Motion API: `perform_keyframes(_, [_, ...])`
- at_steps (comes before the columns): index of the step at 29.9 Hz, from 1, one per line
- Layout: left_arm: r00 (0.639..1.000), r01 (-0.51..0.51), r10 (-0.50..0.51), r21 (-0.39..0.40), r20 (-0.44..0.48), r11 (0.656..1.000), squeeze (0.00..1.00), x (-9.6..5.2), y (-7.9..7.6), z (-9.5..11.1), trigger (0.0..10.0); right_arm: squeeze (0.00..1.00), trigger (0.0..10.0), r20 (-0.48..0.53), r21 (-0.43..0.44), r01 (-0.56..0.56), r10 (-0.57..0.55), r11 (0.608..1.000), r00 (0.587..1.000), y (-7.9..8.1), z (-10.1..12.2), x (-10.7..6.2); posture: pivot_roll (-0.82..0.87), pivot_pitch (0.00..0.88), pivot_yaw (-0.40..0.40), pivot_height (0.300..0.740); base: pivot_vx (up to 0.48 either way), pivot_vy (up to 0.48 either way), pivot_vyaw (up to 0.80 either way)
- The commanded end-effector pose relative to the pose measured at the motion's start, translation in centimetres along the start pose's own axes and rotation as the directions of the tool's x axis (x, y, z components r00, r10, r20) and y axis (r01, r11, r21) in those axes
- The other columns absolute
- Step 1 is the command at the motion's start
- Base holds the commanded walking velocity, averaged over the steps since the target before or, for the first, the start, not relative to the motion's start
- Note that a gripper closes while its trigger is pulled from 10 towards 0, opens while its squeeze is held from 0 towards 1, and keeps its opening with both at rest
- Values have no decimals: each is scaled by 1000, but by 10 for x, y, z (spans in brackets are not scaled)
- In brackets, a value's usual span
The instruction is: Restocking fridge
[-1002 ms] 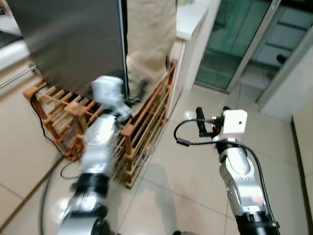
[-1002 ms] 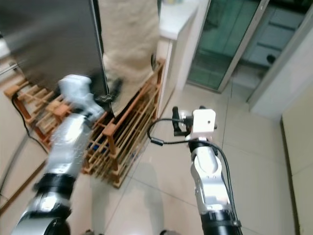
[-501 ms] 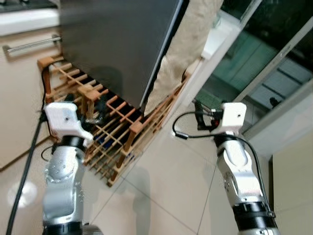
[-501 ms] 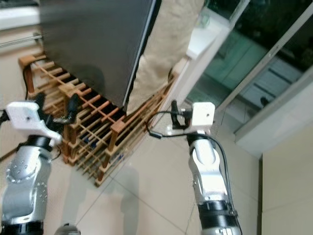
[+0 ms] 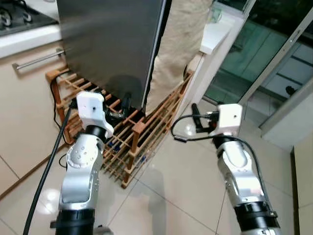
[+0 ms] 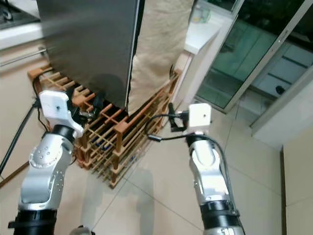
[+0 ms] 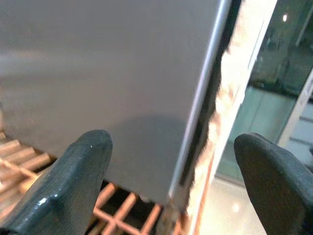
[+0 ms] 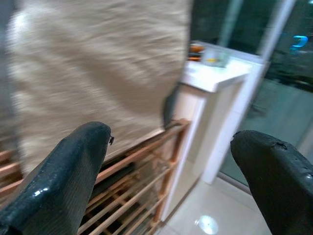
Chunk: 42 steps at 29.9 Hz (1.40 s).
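Observation:
The fridge is a tall dark grey box with its door closed, standing on a wooden rack. My left gripper is open and held just in front of the fridge's lower corner, over the rack. In the left wrist view its two fingers stand wide apart with the grey door and its edge between them. My right gripper is open too, raised over the tiled floor to the right of the rack and holding nothing. It faces a beige cloth.
The beige cloth hangs beside the fridge. A white counter and glass sliding doors are to the right. On the left are a cream cabinet with a bar handle and a black cable on the floor.
The head camera has swung, so the whole scene shifted. My left arm has come across and slightly down from the left towards the fridge's bottom corner. The right arm holds much the same pose.

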<state>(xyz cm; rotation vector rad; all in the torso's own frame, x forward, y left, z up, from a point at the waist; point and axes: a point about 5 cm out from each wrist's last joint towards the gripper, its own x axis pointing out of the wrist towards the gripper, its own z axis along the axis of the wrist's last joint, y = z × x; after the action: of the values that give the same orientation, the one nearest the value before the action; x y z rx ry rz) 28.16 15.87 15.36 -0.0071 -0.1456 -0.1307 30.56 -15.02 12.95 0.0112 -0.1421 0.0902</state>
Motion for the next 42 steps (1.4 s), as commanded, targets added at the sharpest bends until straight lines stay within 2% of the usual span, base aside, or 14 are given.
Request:
perform_keyframes(1, [999,-34,34,8,33,999,0,-7,6,6,10000,922,10000,32,-9,55,-54,998,998,-17,6,-6,80,0,-125,740,0,0,0])
perform_keyframes(3, [998,-62,60,66,37,996,0,-27,18,3,10000,922,10000,44,-29,101,-99,995,994,-30,7,-17,69,0,-117,740,0,0,0])
perform_keyframes(5, [997,-69,67,67,31,995,0,-31,20,3,10000,922,10000,48,-38,115,-113,993,992,-34,7,-20,69,0,-117,740,0,0,0])
perform_keyframes(7, [1000,-18,16,95,16,995,0,-34,17,1,10000,925,10000,45,-49,160,-157,986,987,-44,5,-30,67,0,-117,740,0,0,0])
perform_keyframes(9, [1000,25,-27,133,10,991,0,-31,11,0,10000,922,10000,25,-52,196,-195,979,981,-48,-1,-37,65,0,-114,740,0,0,0])
perform_keyframes(12, [999,37,-38,137,7,990,0,-22,8,0,10000,929,10000,-6,-43,208,-209,977,978,-47,-7,-38,64,0,-113,740,0,0,0])
perform_keyframes(17, [997,75,-77,116,14,990,0,-9,-2,4,10000,922,10000,-10,-66,159,-160,985,987,-34,-6,-29,38,0,-85,740,0,0,-480])
perform_keyframes(23, [996,80,-83,101,27,992,0,-7,-7,5,10000,918,10000,0,-60,136,-136,989,991,-29,-3,-24,37,0,-85,740,0,0,0])
perform_keyframes(28, [998,40,-39,17,-41,999,0,-9,-5,-11,10000,922,10000,-8,-56,107,-108,993,994,-25,-5,-24,32,0,-81,740,0,0,0])
perform_keyframes(35, [994,101,-101,0,-44,995,0,6,-19,-13,10000,918,10000,-19,-54,102,-103,993,995,-19,-8,-24,-1,0,-41,740,0,0,0])
perform_keyframes(42, [994,106,-106,-1,-26,994,0,11,-18,-10,10000,918,10000,-6,-44,125,-126,991,992,-18,-6,-31,-40,0,-10,740,0,0,0])
